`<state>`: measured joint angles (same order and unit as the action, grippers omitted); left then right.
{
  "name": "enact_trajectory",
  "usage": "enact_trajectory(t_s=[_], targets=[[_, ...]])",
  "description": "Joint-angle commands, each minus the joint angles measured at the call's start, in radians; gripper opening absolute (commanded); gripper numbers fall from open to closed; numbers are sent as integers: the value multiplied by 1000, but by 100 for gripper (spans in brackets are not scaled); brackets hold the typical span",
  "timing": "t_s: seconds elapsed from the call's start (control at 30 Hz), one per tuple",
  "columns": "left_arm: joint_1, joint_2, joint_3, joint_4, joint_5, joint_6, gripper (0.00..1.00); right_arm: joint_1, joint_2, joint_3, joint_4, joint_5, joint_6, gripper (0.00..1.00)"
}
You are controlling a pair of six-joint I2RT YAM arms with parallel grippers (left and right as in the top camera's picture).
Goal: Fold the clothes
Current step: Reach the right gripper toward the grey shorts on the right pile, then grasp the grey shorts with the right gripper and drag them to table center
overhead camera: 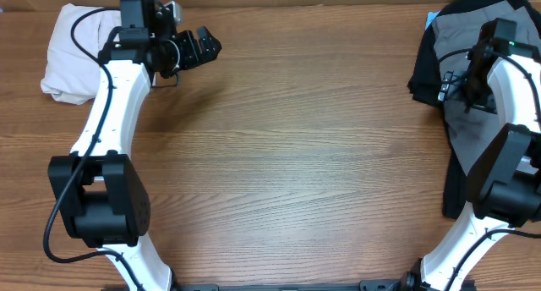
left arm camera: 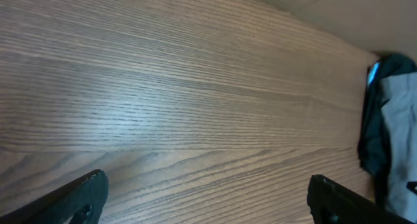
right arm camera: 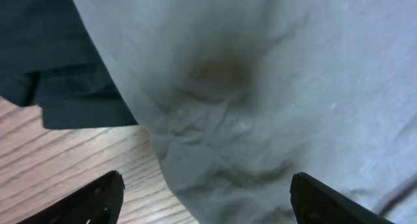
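Observation:
The grey shorts (overhead camera: 463, 30) lie crumpled on a black T-shirt (overhead camera: 423, 75) at the table's right edge. In the right wrist view the grey shorts (right arm camera: 273, 87) fill the frame over the black T-shirt (right arm camera: 45, 48). My right gripper (right arm camera: 205, 191) is open just above the grey cloth, holding nothing; in the overhead view the right gripper (overhead camera: 456, 86) sits over the pile. A cream garment (overhead camera: 72, 50) is bunched at the far left. My left gripper (overhead camera: 203, 46) is open and empty over bare wood to its right, as the left wrist view shows of the left gripper (left arm camera: 208, 198).
The wooden table (overhead camera: 296, 156) spans the view. The far clothes pile shows at the right edge of the left wrist view (left arm camera: 394, 120). A light wall or board (left arm camera: 326, 9) runs along the table's back edge.

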<state>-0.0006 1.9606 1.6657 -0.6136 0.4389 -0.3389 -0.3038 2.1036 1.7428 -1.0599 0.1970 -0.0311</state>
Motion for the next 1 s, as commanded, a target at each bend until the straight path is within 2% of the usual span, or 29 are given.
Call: enact_trajectory(t_s=[0.0, 0.2, 0.37, 0.57, 0.73, 0.83, 0.9, 0.93, 0.97], targets=[[-39, 3, 16, 0, -82, 74, 100, 25, 0, -42, 15, 35, -3, 85], [-89, 3, 16, -2, -186, 100, 100, 27, 1, -137, 61, 19, 27, 85], [-100, 3, 16, -7, -222, 100, 100, 0, 1, -175, 82, 31, 81, 71], [-100, 3, 16, -6, -222, 100, 100, -56, 1, -175, 86, 31, 110, 65], [-100, 3, 16, -6, -222, 100, 100, -90, 1, -175, 87, 30, 110, 53], [-100, 3, 16, -6, -222, 100, 100, -91, 1, -175, 92, 29, 111, 39], [-100, 3, 16, -6, -222, 100, 100, -91, 1, -175, 98, 26, 112, 20], [-100, 3, 16, -6, -222, 100, 98, -89, 0, -174, 102, 24, 114, 6], [-99, 3, 16, -6, -222, 100, 93, -87, 0, -168, 101, 13, 114, 4]])
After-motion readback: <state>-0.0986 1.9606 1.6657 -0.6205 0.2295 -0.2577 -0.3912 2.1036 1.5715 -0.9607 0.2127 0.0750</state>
